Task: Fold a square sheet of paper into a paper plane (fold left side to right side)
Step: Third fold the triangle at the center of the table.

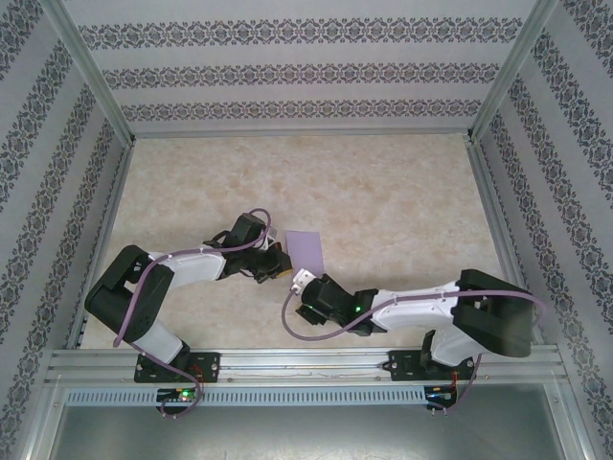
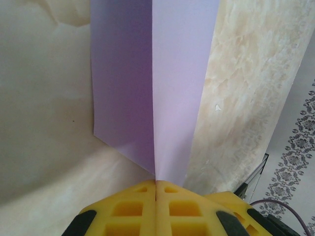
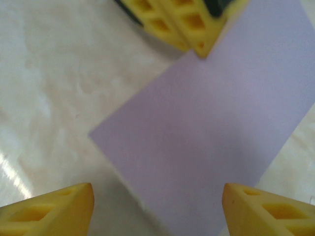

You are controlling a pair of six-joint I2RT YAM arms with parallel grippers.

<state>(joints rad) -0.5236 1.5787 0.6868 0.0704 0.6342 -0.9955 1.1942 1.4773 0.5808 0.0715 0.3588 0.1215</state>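
Note:
The lilac square sheet of paper lies on the table as a narrow rectangle, doubled over along a crease. In the left wrist view the sheet of paper rises in two flaps from that crease. My left gripper is shut on the crease end, and I see it at the sheet's left edge. In the right wrist view the sheet lies flat, with the left gripper's yellow fingers at its far edge. My right gripper is open above the sheet's near corner, holding nothing. The paper plane is not finished yet.
The marbled beige table is fenced by metal rails and patterned walls. Both arm bases sit on the near rail. The two grippers are close together at the sheet's near-left side.

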